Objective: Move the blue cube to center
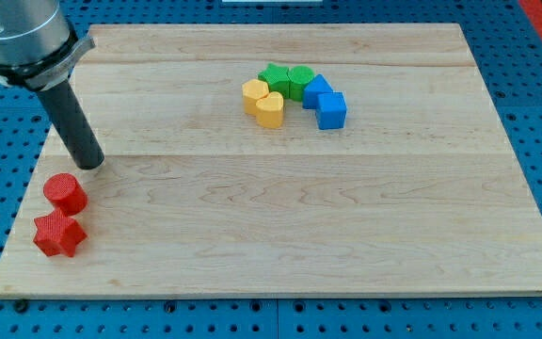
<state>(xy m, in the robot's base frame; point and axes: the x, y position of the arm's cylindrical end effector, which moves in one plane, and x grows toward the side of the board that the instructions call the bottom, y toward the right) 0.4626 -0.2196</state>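
Observation:
The blue cube [331,110] sits on the wooden board [280,235], right of centre toward the view's top. It touches another blue block [316,89] just up and left of it. Two green blocks [275,77] [300,81] and two yellow blocks [255,95] [270,109] curve off to its left in one cluster. My tip [89,164] rests on the board at the view's far left, far from the blue cube and just above the red blocks.
A red cylinder [65,193] and a red star-shaped block [58,234] lie near the board's lower left corner. A blue perforated table surrounds the board.

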